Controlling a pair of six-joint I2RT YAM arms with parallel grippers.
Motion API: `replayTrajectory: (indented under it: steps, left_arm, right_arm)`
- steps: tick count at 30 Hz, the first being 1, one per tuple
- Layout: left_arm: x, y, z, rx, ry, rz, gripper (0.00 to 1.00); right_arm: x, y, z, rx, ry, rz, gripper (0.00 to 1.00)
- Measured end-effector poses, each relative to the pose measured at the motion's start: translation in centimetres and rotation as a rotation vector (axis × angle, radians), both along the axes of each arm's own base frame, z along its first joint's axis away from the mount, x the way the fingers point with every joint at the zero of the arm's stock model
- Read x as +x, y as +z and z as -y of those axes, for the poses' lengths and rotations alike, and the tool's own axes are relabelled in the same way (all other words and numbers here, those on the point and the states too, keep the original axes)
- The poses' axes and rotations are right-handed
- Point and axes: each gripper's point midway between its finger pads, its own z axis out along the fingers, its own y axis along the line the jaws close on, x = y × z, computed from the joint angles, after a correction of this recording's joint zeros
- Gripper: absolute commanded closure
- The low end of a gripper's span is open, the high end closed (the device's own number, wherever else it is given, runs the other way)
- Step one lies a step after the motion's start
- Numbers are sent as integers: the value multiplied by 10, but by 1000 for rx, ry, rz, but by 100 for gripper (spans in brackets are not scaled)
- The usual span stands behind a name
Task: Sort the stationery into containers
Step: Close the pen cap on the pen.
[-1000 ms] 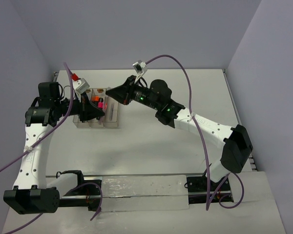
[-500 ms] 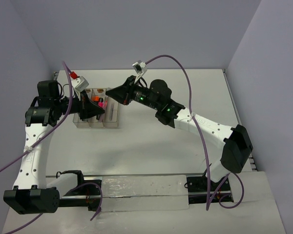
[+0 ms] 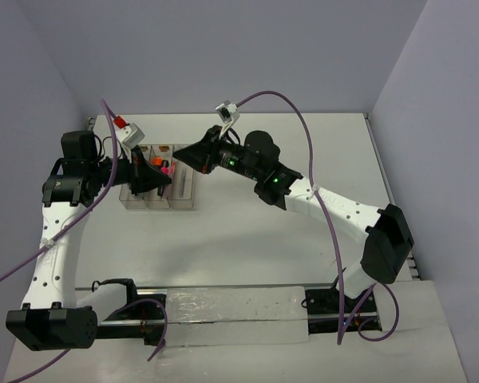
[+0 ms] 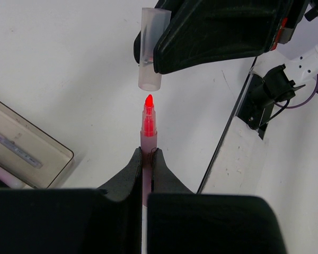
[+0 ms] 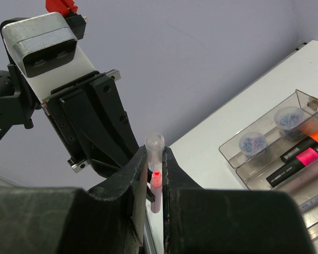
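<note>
- the left gripper (image 4: 147,156) is clamped shut on the barrel of a pink pen (image 4: 148,132). its bare red tip points to the top of the left wrist view.
- the right gripper (image 5: 154,154) is clamped shut on a clear cap (image 4: 150,53), whose open mouth faces down the frame toward that tip.
- the relation that matters: cap and pen lie almost on one line, with their long axes running up and down in the left wrist view. the cap mouth sits just above the tip, apart, not touching.
- the cap leans slightly against the pen's axis, so the push together probably needs a small straightening first.
- the right wrist view shows the same pair at frame centre, the cap above and the red tip just under it.
- both grippers are at the join, so neither arm is clearly nearer; either could close the gap.
- the pen is held in the air above the tabletop (image 4: 69,63), near the tray (image 5: 232,153), and is not yet in any compartment.
- in the tray, an orange-black highlighter (image 5: 310,138) and a pink-black highlighter (image 5: 299,160) lie side by side. two cups (image 5: 253,142) of bluish pieces sit in the next compartment.
- no brand or label can be read. a grey strip in the tray, at the left edge of the left wrist view, has marks too blurred to make out.
</note>
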Motion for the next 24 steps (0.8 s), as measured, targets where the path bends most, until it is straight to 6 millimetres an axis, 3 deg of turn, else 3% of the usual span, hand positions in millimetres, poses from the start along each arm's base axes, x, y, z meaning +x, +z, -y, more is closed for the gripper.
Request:
replayTrajectory:
  steps: [24]
  left_arm:
    - [1,-1,0,2,2,-2,100]
  right_arm:
    - [-3,-9,-1,-16,8,-16,100]
